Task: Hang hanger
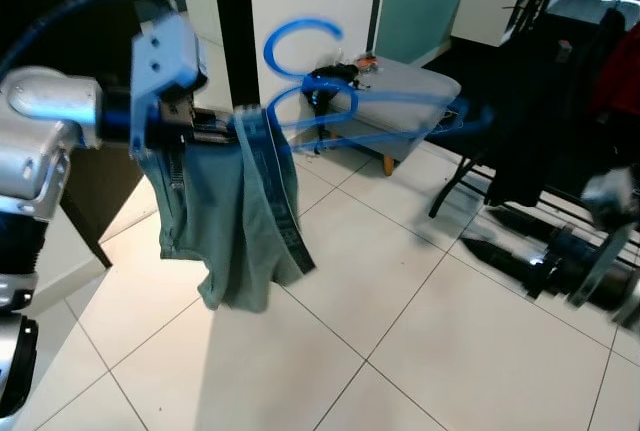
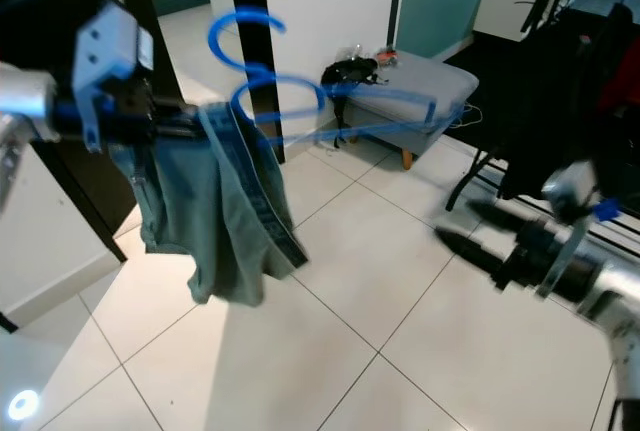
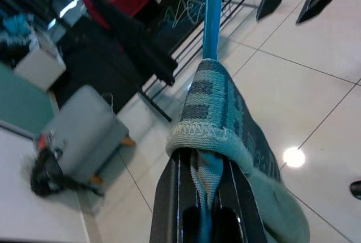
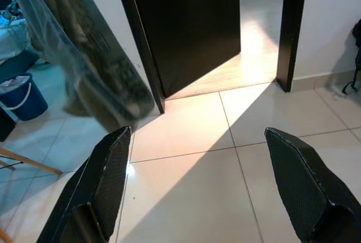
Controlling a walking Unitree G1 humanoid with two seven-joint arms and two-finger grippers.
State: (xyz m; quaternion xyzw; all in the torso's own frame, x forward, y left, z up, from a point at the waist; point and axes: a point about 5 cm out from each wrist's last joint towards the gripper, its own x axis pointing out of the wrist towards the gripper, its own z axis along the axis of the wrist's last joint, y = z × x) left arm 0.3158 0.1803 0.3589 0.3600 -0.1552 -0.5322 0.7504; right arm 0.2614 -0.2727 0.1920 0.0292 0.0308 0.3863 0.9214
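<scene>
The left end effector (image 3: 206, 198) is raised at chest height on the robot's left side and is clenched on the blue hanger (image 1: 310, 76), with folded cloth pinched between the two long black fingers (image 3: 169, 198). The hanger is made of thin blue plastic: a curled hook at the top, a looped neck, and a straight bar extending away from the fingers. A pair of boxer briefs (image 1: 240, 211) is draped over the bar just beside the fingers. The fabric is a grey-green knit with a stitched hem, a darker waistband strip and loose folds hanging toward the floor (image 1: 400, 351). The hanger and the boxer briefs are held in the air, apart from the floor and from the clothes rack (image 1: 560, 101).

The right end effector (image 2: 470, 236) is extended low on the right side, above the floor. Its two tapered black fingers (image 4: 107, 181), which carry a fine woven texture, are spread wide apart and nothing is held between them.

The floor is covered with glossy white square tiles with thin dark joints. A grey padded stool (image 1: 410, 101) on short wooden legs stands by the white wall, with a black item (image 1: 330, 81) resting on it. Dark garments hang on the black metal clothes rack at the right. A dark door (image 4: 186, 29) is seen in the right wrist view.
</scene>
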